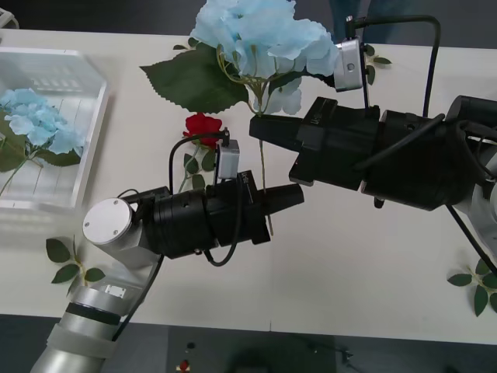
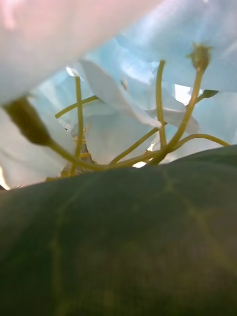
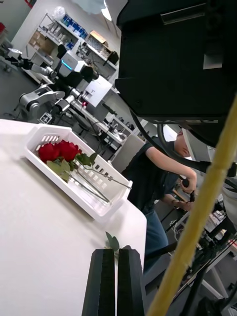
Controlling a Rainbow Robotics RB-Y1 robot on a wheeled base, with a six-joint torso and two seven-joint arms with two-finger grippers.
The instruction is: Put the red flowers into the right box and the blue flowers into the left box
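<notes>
nearby, leaf sprigs (image 1: 68, 264) flank arms; blue flower (image 1: 260, 35) covers right tool (image 1: 260, 128).

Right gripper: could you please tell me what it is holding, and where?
The right gripper grips a blue flower by its stem, just below the bloom.

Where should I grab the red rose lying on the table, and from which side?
Take the red rose by its thin stem just below the bloom, coming straight down from above with the jaws across the stem. It lies flat on the table, the soft bloom would likely crush, and lower down the stem runs under the left arm.
</notes>
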